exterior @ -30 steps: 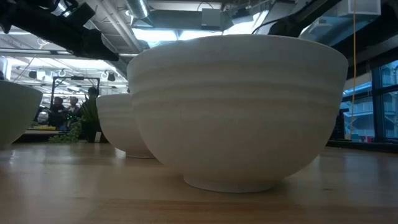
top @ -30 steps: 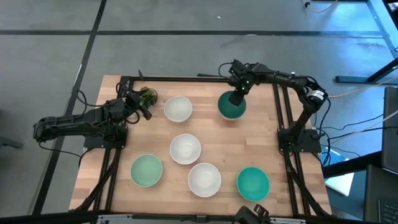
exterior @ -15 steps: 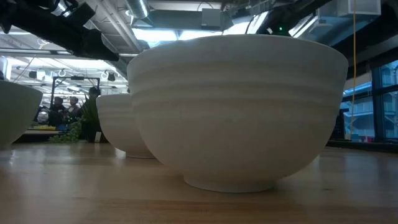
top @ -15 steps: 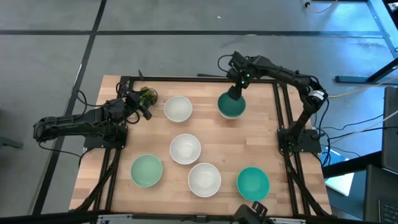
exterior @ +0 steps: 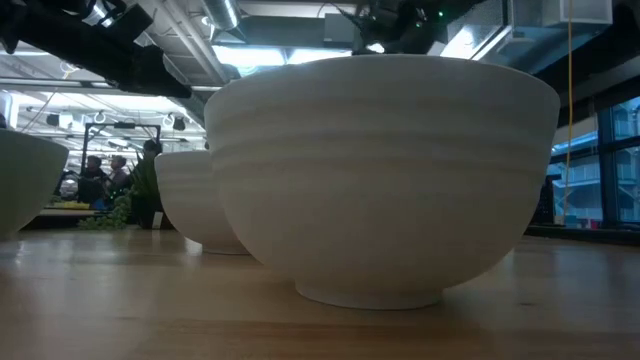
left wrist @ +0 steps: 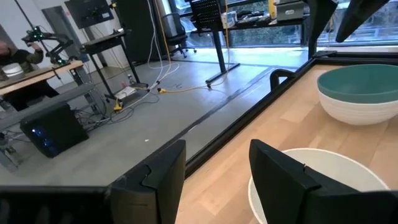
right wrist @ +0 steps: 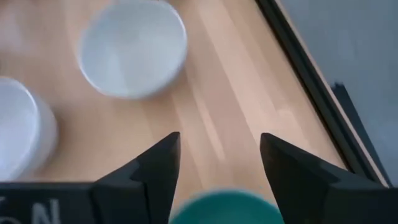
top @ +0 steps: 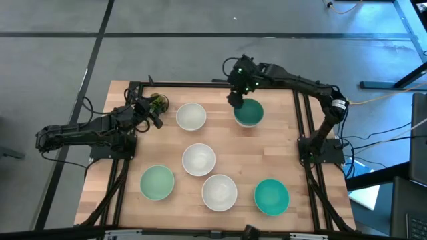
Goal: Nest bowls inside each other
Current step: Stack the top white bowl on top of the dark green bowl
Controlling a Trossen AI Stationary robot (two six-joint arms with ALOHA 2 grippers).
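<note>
High view, top centre: the right claw (top: 235,99) has drawn back from the dark teal bowl (top: 249,113), over which it sat a second ago; it now hangs off that bowl's upper-left rim, clear of it. Its fingers (right wrist: 155,163) stand wide and hold nothing; the right wrist view shows bare bench (right wrist: 217,112) between them, the teal rim at the frame's lower edge, and two white bowls towards the upper left. The dark teal bowl rests in the upper right of the bench, showing a white outer wall in the left wrist view, apparently nested in a white bowl.

The left claw (top: 152,117) waits at the bench's upper-left edge, unchanged, fingers (left wrist: 163,174) apart and empty, beside a white bowl (top: 191,116).

The other bowls keep their places: a white bowl (top: 199,159) at centre, a second white bowl (top: 219,191) below it, a mint bowl (top: 157,183) at lower left, and a brighter teal bowl (top: 271,196) at lower right, all apart from one another.

Low view: a white bowl fills the frame, another stands behind at the left.
</note>
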